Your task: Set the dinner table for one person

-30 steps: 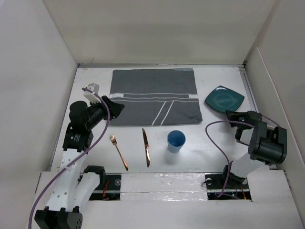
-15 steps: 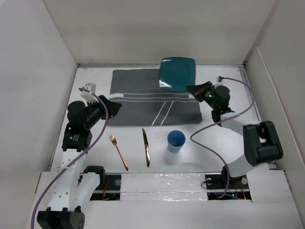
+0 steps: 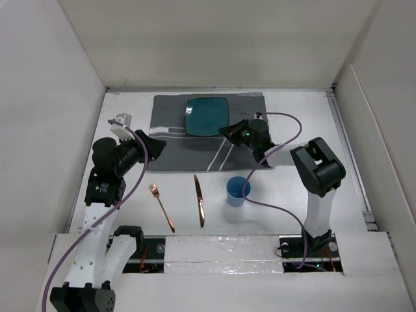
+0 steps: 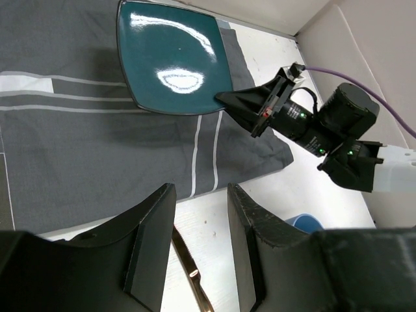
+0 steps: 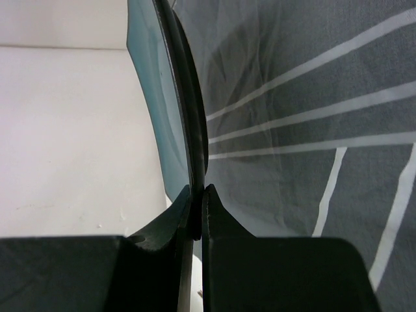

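A square teal plate (image 3: pixel 207 116) sits low over the back middle of the grey striped placemat (image 3: pixel 175 146) on the white dinner table (image 3: pixel 312 107). My right gripper (image 3: pixel 229 130) is shut on the plate's near right corner. In the right wrist view the plate (image 5: pixel 153 97) shows edge-on, its rim pinched in the right gripper (image 5: pixel 198 192). I cannot tell whether the plate touches the cloth. My left gripper (image 3: pixel 156 146) stands open and empty at the placemat's left edge. The left wrist view shows the left gripper (image 4: pixel 200 192), the plate (image 4: pixel 172 58) and the knife (image 4: pixel 188 270).
In front of the placemat lie a copper fork (image 3: pixel 162 208) and a copper knife (image 3: pixel 199 200). A blue cup (image 3: pixel 238 192) stands upright to their right, close under the right arm's purple cable (image 3: pixel 286 120). White walls border the table on three sides.
My right arm lifted the plate from the table's right side and carried it left, over the placemat's back right corner to its back middle. The left arm barely moved.
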Available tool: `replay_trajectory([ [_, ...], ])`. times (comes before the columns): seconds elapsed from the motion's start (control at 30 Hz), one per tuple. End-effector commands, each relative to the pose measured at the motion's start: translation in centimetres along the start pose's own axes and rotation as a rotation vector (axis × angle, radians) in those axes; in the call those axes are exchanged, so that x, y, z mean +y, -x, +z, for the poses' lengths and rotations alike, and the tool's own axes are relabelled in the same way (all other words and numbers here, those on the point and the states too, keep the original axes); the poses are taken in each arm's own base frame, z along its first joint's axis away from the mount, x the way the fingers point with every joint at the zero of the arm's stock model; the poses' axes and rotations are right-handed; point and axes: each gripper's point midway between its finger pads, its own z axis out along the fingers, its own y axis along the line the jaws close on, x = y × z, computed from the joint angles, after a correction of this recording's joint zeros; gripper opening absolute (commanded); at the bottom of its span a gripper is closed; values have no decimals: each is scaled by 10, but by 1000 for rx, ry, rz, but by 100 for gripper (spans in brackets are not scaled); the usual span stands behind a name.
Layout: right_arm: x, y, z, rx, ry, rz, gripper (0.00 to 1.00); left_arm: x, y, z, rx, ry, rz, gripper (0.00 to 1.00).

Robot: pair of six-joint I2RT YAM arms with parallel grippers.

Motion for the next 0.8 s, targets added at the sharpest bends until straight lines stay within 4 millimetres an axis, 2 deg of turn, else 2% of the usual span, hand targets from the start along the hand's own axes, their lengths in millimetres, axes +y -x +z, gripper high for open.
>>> replay_trajectory([
  [0.0,112,33,-3,-135,339,14,0,-3,5,0,-25,-26,32,35],
  [0.07,103,31,3,-127,324,23,0,-5,5,-1,-26,-34,33,35],
  [0.3,90,28,9,-96,278,15,0,-4,6,-1,-31,-28,30,35],
  [0.57,55,15,14,-22,169,32,0,-4,6,0,-30,-30,26,35],
  [0.73,38,2,19,35,131,64,19,-4,6,-1,-34,-28,27,35],
  [0.77,34,6,20,31,125,71,24,-5,7,-1,-36,-28,28,35],
])
